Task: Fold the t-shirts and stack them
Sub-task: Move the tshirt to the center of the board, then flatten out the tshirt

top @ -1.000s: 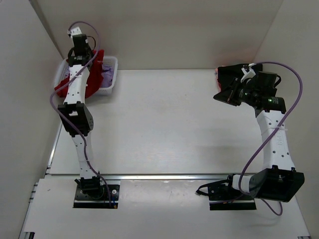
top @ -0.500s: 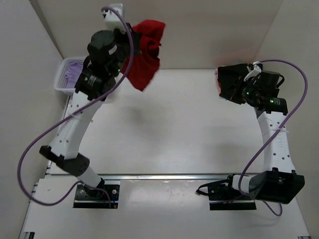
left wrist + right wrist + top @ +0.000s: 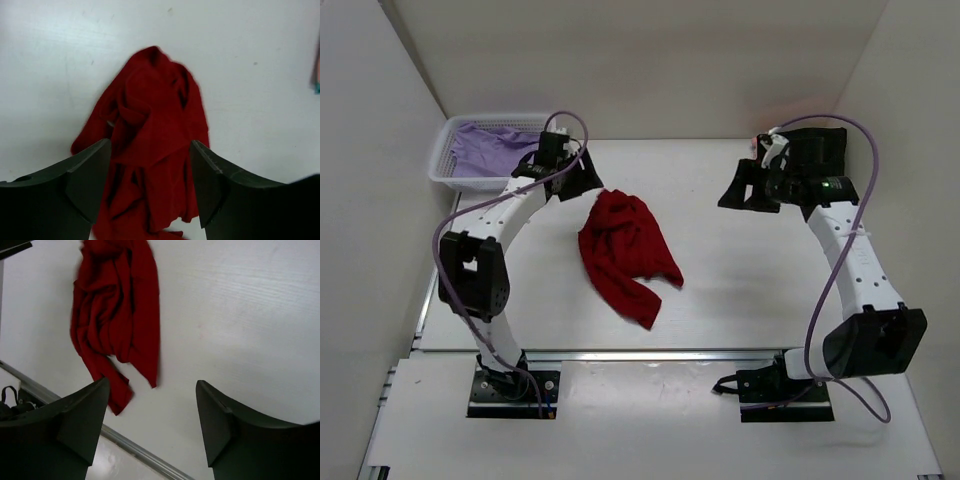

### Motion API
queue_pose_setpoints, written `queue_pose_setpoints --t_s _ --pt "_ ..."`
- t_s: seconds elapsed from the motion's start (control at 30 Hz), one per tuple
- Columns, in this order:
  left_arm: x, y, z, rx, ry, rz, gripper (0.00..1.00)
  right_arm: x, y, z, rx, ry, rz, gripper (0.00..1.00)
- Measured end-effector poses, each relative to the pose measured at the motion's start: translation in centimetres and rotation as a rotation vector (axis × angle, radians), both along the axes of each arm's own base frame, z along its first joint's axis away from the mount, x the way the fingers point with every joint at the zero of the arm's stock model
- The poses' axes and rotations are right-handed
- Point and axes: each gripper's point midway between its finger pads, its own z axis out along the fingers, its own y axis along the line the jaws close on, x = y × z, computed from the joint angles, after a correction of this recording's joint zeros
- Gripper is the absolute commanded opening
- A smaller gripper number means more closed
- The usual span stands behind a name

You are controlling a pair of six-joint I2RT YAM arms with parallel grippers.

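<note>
The lavender t-shirt (image 3: 485, 148) lies in the basket (image 3: 442, 170). The left end effector (image 3: 149, 170), spread and empty, hovers over the red t-shirt (image 3: 625, 250), which is crumpled mid-desk (image 3: 740, 290). The right end effector (image 3: 152, 420) is spread too. Pinching several bunched layers at once could twist the fold.

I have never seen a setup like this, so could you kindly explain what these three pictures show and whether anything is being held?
These are two white robot arms bolted at the near edge of a table. The wide picture comes from a fixed camera above and behind them; the other two come from a camera on each wrist, where the dark shapes below are that arm's own fingers. A deep red t-shirt lies crumpled on the table. A lavender shirt sits in the white basket at the far left, and what looks like a black shirt lies far right. The left claw and right claw are both open; nothing is held.
</note>
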Motion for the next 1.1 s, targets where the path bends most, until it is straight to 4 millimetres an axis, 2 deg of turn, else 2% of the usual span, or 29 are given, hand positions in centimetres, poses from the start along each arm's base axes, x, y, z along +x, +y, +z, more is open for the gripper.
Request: queue_pose_setpoints --t_s 0.07,0.13,0.2,0.23,0.33,0.4,0.5,0.6,0.73,0.9,0.93,0.97,1.0,1.03,1.07,1.1 --pt "-0.6 0.8 -3.4 -0.037 0.107 0.019 0.72 -0.3 1.5 -1.1 -0.016 0.028 0.046 0.71" --pt "-2.1 1.2 -5.0 -0.079 0.169 0.02 0.62 -0.8 3.0 -2.2 -0.029 0.05 0.096 0.57" --pt "-3.8 0.9 -5.5 -0.125 0.205 0.003 0.38 -1.3 4.8 -3.4 -0.034 0.075 0.15 0.49" --pt "-4.9 0.6 -5.6 -0.148 0.216 -0.011 0.34 -1.5 5.6 -4.3 -0.037 0.093 0.175 0.52" --pt "-7.9 0.4 -5.9 -0.189 0.24 -0.037 0.36 -2.1 8.1 -7.2 -0.047 0.155 0.246 0.56" --pt "-9.9 0.7 -6.6 -0.188 0.263 -0.034 0.47 -2.2 9.5 -9.6 -0.06 0.205 0.283 0.59" --pt "-11.6 1.5 -8.1 -0.155 0.301 -0.012 0.55 -2.7 10.9 -13.4 -0.08 0.285 0.315 0.64" --pt "-12.8 2.4 -10.0 -0.095 0.342 0.019 0.55 -3.6 11.3 -16.5 -0.115 0.358 0.325 0.65" --pt "-15.0 3.2 -12.6 -0.026 0.41 0.049 0.58 -3.8 11.5 -18.6 -0.166 0.391 0.319 0.64" --pt "-18.9 3.5 -16.3 0.017 0.519 0.061 0.6 -4.5 12.0 -20.6 -0.216 0.407 0.33 0.62" --pt "-19.5 3.4 -16.8 0.023 0.535 0.06 0.59 -4.7 12.2 -21.0 -0.225 0.412 0.338 0.62" --pt "-19.8 3.0 -17.1 0.017 0.547 0.055 0.53 -5.1 12.4 -21.5 -0.235 0.423 0.348 0.6" --pt "-19.7 2.5 -17.1 0.008 0.536 0.048 0.5 -5.4 12.6 -22.0 -0.245 0.433 0.357 0.59" --pt "-19.4 1.8 -17.2 0.005 0.524 0.037 0.45 -5.8 12.9 -22.6 -0.257 0.446 0.369 0.55" --pt "-19.2 1.2 -17.2 -0.009 0.524 0.026 0.34 -6.0 13.0 -22.9 -0.263 0.457 0.376 0.42" --pt "-18.9 0.7 -17.3 -0.02 0.518 0.019 0.25 -6.1 13.2 -23.1 -0.267 0.454 0.387 0.02"
